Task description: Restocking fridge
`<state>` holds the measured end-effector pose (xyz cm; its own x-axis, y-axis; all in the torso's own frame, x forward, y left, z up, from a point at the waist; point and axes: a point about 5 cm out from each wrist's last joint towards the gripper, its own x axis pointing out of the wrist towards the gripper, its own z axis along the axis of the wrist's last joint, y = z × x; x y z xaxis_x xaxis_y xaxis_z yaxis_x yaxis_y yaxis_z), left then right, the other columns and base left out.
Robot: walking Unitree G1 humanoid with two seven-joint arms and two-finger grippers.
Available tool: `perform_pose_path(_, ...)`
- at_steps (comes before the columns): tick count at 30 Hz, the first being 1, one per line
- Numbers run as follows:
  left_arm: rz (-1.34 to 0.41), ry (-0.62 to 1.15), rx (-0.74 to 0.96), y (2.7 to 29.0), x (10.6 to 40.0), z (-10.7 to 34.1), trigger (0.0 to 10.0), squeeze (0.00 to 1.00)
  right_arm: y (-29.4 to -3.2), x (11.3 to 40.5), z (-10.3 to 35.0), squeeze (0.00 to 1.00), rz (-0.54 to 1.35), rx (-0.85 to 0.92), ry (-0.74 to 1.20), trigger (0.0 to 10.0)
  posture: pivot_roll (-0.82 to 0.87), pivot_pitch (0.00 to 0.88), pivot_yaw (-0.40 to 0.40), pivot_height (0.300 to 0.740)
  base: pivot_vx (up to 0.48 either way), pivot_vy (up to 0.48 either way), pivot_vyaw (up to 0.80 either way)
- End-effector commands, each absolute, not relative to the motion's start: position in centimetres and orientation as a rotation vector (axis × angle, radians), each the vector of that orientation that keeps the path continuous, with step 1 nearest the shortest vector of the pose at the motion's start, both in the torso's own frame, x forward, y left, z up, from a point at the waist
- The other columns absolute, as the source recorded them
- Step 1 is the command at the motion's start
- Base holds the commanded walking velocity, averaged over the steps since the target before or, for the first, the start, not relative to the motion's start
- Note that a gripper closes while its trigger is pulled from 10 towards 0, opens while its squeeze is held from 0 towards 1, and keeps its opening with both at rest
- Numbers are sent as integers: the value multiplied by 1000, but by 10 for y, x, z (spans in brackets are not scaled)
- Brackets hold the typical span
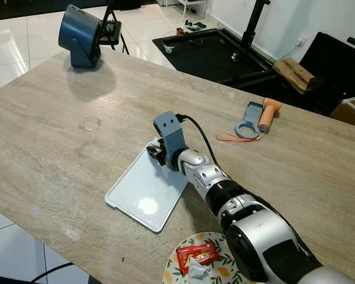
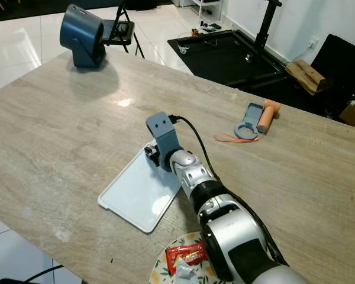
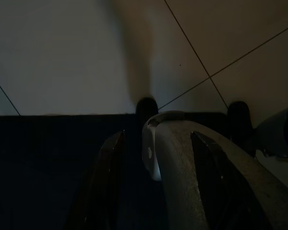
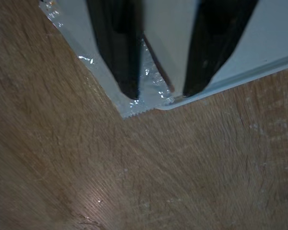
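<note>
Broadly, a long wooden table [image 1: 59,154] runs across the scene, with white floor tiles [image 1: 23,41] beyond its far left edge and a black mat [image 1: 213,53] with equipment on it beyond the far side. On the table's far left corner stands a dark blue-grey device [image 1: 80,35] on a stubby base. The right arm [image 1: 236,207] reaches from the near right toward the middle of the table, silver with a blue-grey camera mount at its wrist and a black cable looping over it. Under its hand lies a pale blue-white tray [image 1: 143,192], flat on the wood, near the table's near edge. The right gripper [image 4: 159,91] is down at the tray's far corner; in the right wrist view its two black fingers [image 4: 120,52] stand a little apart, with a silvery, crinkly packet lying over the tray's corner between and under them. The packet's serrated edge hangs just past the tray onto the wood. I cannot tell whether the fingers actually grip it.

At the near edge, just right of the tray, sits a patterned plate [image 1: 180,272] holding a red snack packet [image 1: 198,255]. Far right on the table lie a blue-grey ring-ended tool [image 1: 249,121], an orange cylinder [image 1: 267,113] touching it, and a thin orange strap [image 1: 228,138].

The left gripper [image 3: 153,187] hangs over the floor tiles in deep shade, its fingers apart.
</note>
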<state>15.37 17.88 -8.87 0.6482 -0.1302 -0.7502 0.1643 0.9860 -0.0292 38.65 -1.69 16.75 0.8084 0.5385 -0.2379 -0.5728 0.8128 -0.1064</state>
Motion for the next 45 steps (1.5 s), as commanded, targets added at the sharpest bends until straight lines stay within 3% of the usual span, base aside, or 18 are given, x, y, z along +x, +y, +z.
perform_pose_path(1,-195,1137,9,175,78,-115,10000,0,-23,384,151,0,576,-180,280,0,32,280,-90,740,0,0,0)
perform_pose_path(14,-195,1126,6,172,85,-115,10000,0,-19,386,166,0,635,-65,214,0,27,255,-91,740,0,0,0)
perform_pose_path(22,-195,1108,9,172,96,-113,10000,0,-26,392,204,0,750,292,74,0,24,217,-83,740,0,0,0)
perform_pose_path(23,-192,1098,10,172,101,-111,10000,0,-35,394,222,0,803,401,0,10000,21,196,-80,740,0,0,0)
perform_pose_path(31,-190,1088,12,172,109,-110,10000,0,-54,394,241,0,824,446,-114,10000,14,156,-76,740,0,0,0)
perform_pose_path(40,-183,1069,10,170,120,-107,10000,0,-110,393,239,0,734,448,-174,10000,11,96,-64,740,0,0,0)
perform_pose_path(45,-175,1068,11,173,121,-107,10000,0,-126,391,232,0,692,430,-161,10000,7,83,-58,740,0,0,-375)
